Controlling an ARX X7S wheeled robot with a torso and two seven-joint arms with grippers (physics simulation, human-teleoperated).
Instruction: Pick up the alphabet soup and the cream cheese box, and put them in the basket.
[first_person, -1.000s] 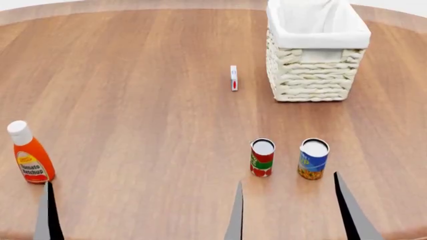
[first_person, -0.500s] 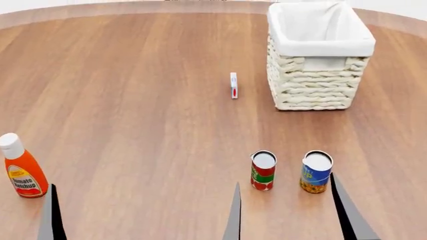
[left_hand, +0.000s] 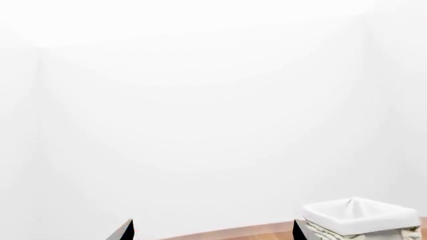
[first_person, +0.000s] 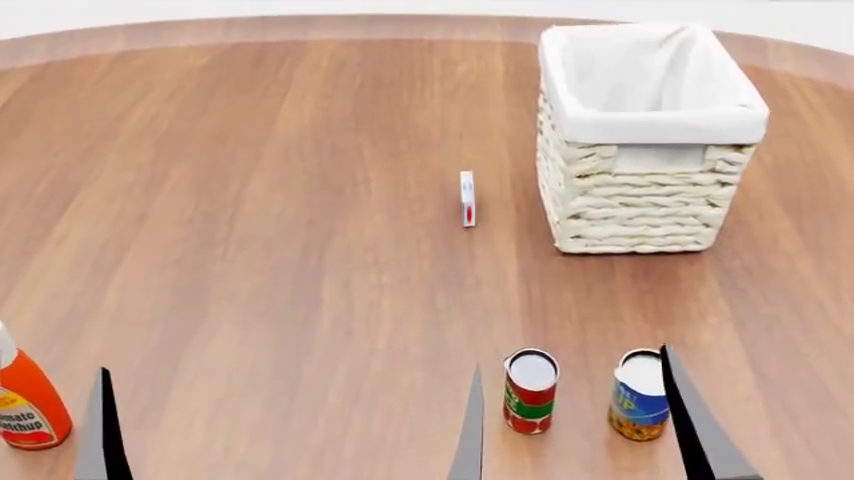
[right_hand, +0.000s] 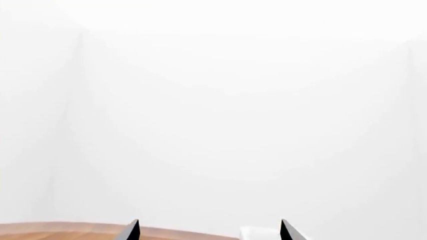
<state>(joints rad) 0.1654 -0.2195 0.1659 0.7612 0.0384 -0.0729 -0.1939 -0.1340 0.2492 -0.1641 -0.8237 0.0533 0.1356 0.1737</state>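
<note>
- Everything slides nearer in the head view: alphabet soup (first_person: 638, 396), cream cheese box (first_person: 467, 198), basket (first_person: 650, 134) on the table (first_person: 267, 200).
- Both grippers' jaws spread wide, empty.

Evenly and brightly lit from above, no glare on the table (first_person: 267, 200). Only faint, soft shadows cast beside the basket (first_person: 650, 150) and cans. Sharp throughout, no blur or edge distortion. Both wrist views washed out to near-uniform white.
</note>
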